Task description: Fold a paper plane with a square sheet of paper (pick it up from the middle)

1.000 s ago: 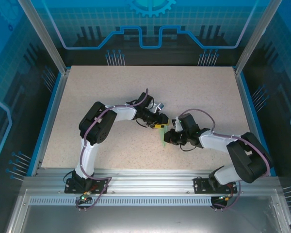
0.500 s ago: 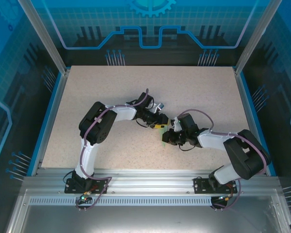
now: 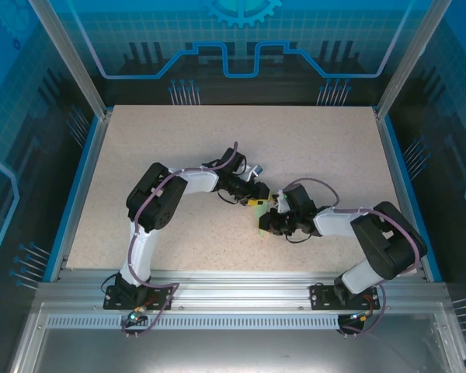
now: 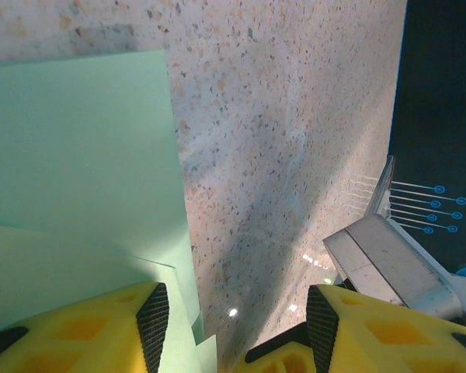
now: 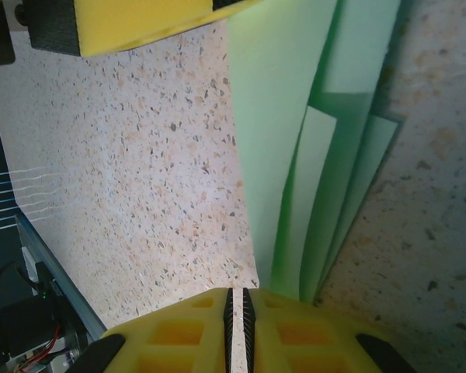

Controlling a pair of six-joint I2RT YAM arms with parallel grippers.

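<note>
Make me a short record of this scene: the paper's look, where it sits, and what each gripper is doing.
paper: pale green, partly folded, several layers showing
place: middle of the speckled table, between the two grippers
left gripper: open, one finger over the paper
right gripper: shut, fingertips at the folded layers; whether it pinches them is unclear
</note>
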